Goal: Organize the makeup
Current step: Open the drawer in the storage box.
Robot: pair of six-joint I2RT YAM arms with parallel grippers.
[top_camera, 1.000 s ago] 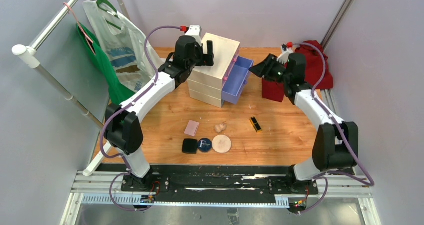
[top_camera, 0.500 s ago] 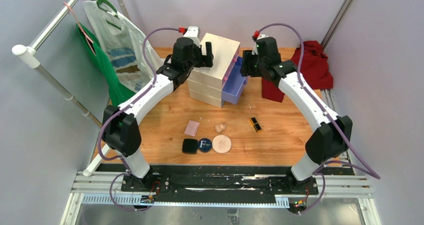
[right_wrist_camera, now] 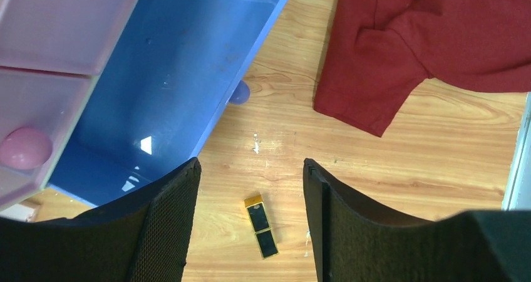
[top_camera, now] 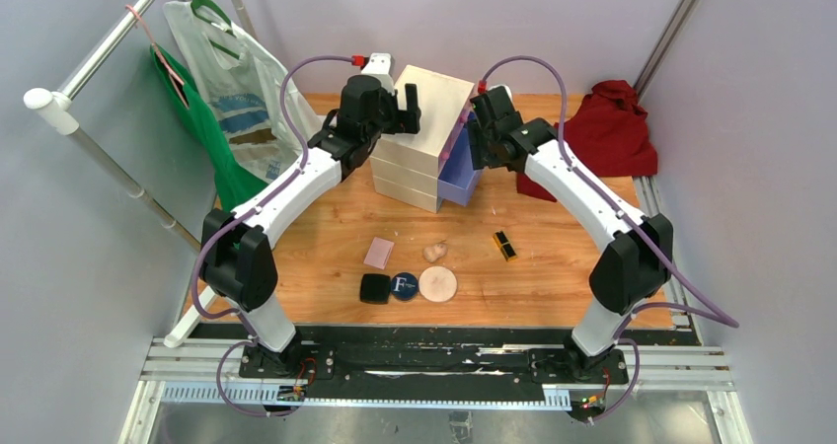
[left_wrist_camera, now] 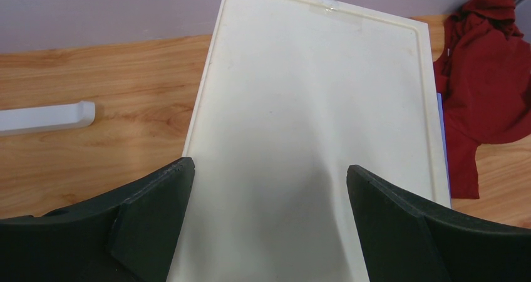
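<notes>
The makeup lies on the wooden table in front of the chest: a pink square [top_camera: 379, 253], a beige sponge [top_camera: 434, 252], a black square compact [top_camera: 374, 288], a round navy compact [top_camera: 403, 286], a beige round puff [top_camera: 437, 284] and a black-gold lipstick [top_camera: 505, 246] [right_wrist_camera: 262, 227]. My left gripper [top_camera: 403, 109] [left_wrist_camera: 269, 188] is open above the cream chest top [left_wrist_camera: 313, 106], holding nothing. My right gripper [top_camera: 475, 139] [right_wrist_camera: 250, 169] hangs open and empty beside the pulled-out blue drawer [right_wrist_camera: 175, 75], high above the lipstick.
The cream chest [top_camera: 434, 94] stands at the back centre with its blue drawer [top_camera: 462, 173] open to the right. A red cloth [top_camera: 612, 128] lies at the back right. Clothes [top_camera: 232, 89] hang on a rail at the left.
My right gripper has turned beside the open blue drawer, its jaws widening. The left arm has not moved.
</notes>
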